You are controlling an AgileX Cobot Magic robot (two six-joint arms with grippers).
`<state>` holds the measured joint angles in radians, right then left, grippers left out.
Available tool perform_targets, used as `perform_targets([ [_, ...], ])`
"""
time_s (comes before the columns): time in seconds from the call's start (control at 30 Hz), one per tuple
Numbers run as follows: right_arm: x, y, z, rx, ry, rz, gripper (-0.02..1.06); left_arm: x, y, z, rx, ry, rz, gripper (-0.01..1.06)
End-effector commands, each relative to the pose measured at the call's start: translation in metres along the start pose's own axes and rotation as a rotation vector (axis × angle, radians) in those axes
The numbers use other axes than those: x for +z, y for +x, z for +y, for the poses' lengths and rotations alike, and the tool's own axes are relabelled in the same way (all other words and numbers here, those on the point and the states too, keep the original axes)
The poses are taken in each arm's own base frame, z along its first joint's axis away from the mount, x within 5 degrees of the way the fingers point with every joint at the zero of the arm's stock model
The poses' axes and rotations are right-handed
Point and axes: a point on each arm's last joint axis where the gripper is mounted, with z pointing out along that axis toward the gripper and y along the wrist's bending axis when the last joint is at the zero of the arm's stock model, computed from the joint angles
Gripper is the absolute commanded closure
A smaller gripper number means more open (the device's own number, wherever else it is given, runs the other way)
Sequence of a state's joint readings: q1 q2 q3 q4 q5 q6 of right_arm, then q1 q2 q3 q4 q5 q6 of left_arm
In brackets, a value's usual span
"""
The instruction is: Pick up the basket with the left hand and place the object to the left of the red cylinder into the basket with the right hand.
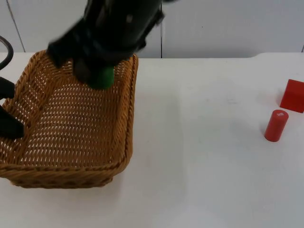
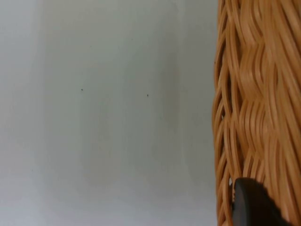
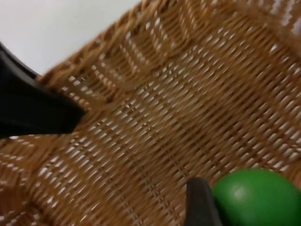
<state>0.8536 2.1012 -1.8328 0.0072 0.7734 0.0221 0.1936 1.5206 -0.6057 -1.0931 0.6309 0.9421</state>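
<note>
A brown wicker basket (image 1: 71, 142) takes up the table's left side. My left gripper (image 1: 8, 108) is shut on its left rim, and one fingertip (image 2: 254, 205) lies against the weave (image 2: 254, 94). My right gripper (image 1: 97, 71) hangs over the basket's far part, shut on a round green object (image 1: 102, 78). In the right wrist view the green object (image 3: 258, 195) sits beside a black fingertip (image 3: 202, 205), high above the basket floor (image 3: 155, 141), with the left gripper (image 3: 33, 110) on the rim. The red cylinder (image 1: 276, 125) stands upright at the far right.
A red cube (image 1: 293, 95) lies just behind the red cylinder, at the right edge. The white table top (image 1: 204, 142) stretches bare between basket and cylinder. The grey partition wall (image 1: 228, 28) closes off the back.
</note>
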Motion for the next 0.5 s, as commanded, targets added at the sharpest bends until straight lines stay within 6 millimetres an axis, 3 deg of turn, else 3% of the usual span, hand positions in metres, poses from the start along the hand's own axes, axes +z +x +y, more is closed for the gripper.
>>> perform_targets([
  [0.0, 0.012, -0.001, 0.003, -0.021, 0.001, -0.019, 1.03, -0.003, -0.001, -0.003, -0.02, 0.023, -0.019, 1.05],
  [0.1, 0.025, 0.004, 0.003, -0.021, 0.001, -0.002, 0.94, -0.003, -0.001, -0.003, -0.025, 0.026, -0.022, 1.05],
  [0.2, 0.035, 0.007, 0.002, -0.021, 0.001, 0.009, 0.7, -0.003, -0.001, -0.003, -0.027, 0.026, -0.023, 1.05],
  [0.23, 0.035, 0.007, 0.002, -0.021, 0.001, 0.009, 0.7, -0.003, -0.001, -0.003, -0.027, 0.026, -0.023, 1.05],
  [0.3, 0.036, 0.007, 0.002, -0.023, 0.001, 0.008, 0.49, -0.003, -0.001, -0.003, -0.027, 0.026, -0.023, 1.05],
  [0.37, 0.03, 0.005, 0.002, -0.023, 0.001, -0.004, 0.36, -0.003, -0.001, -0.003, -0.027, 0.026, -0.023, 1.05],
  [0.47, 0.021, 0.001, 0.001, -0.041, 0.017, -0.017, 0.3, -0.003, -0.001, -0.003, -0.027, 0.026, -0.023, 1.05],
])
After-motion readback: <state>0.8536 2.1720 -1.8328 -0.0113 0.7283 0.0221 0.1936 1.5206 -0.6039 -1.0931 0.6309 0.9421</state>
